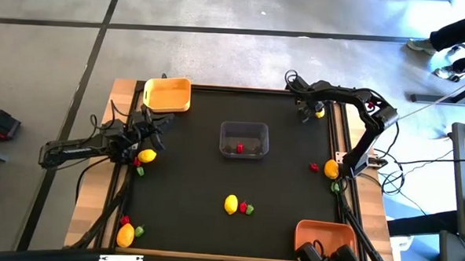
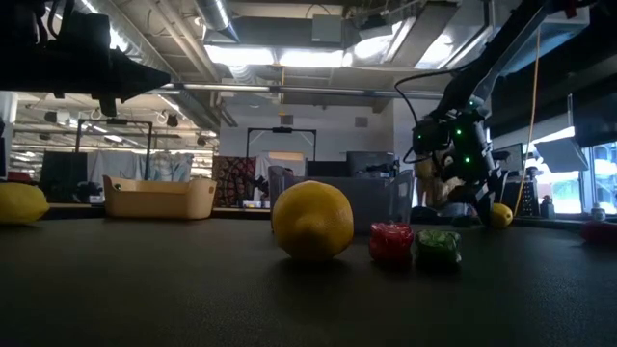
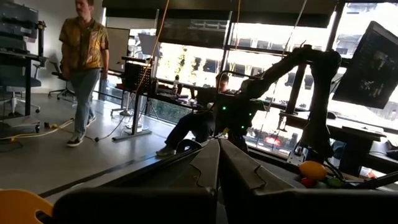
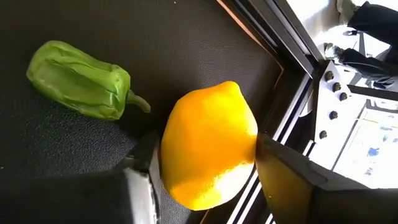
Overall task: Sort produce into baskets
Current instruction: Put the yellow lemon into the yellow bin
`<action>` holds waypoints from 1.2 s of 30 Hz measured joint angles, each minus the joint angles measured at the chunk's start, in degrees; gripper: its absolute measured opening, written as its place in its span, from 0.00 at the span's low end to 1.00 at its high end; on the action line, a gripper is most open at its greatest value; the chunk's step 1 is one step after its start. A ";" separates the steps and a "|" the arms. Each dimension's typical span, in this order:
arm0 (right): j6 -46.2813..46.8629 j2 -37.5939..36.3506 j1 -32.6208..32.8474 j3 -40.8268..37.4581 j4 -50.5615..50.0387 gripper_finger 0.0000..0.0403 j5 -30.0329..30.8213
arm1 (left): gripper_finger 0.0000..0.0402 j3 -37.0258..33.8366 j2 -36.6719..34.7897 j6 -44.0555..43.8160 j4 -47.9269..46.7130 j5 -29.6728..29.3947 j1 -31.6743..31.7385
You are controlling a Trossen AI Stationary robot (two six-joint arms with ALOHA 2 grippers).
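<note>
Your right end effector (image 4: pixel 205 171) is down at the far right corner of the black surface (image 1: pixel 191 176), with its two fingers set on either side of a yellow lemon (image 4: pixel 208 146). Both fingers sit right against the fruit's sides, but you cannot tell whether they are gripping it. A green pepper (image 4: pixel 81 79) lies on the mat just beside that lemon, apart from the fingers.

Your left end effector (image 1: pixel 156 125) is at the left edge, near the yellow basket (image 1: pixel 168 95), and its fingers are pressed together on nothing. Another lemon (image 1: pixel 146 155) lies just beside it with small red and green pieces.

The clear basket (image 1: pixel 244 139) sits in the middle of the surface with a red piece (image 1: pixel 239 148) inside. The orange basket (image 1: pixel 322 233) is at the near right corner.

Near the front centre you have a lemon (image 2: pixel 311 220) with a red piece (image 2: pixel 390 243) and a green piece (image 2: pixel 438 248) beside it. One more lemon (image 1: pixel 126 235) with red and green pieces lies at the near left corner, and another lemon (image 1: pixel 331 169) with a red piece is at the right edge.

In the left wrist view, a person (image 3: pixel 84 62) walks in the room beyond.
</note>
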 joint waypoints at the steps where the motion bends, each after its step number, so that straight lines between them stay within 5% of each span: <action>1: -0.02 0.00 0.00 0.00 0.00 0.42 0.04 | 0.01 0.00 -0.01 0.00 0.00 0.00 0.01; 20: -2.97 -7.07 4.13 5.77 -5.93 0.39 -1.55 | 0.04 0.00 -0.01 -2.80 0.02 0.02 -0.01; 36: -2.88 -22.30 15.85 6.38 6.22 0.39 -19.11 | 0.63 0.00 -0.01 -4.83 0.02 0.57 -0.01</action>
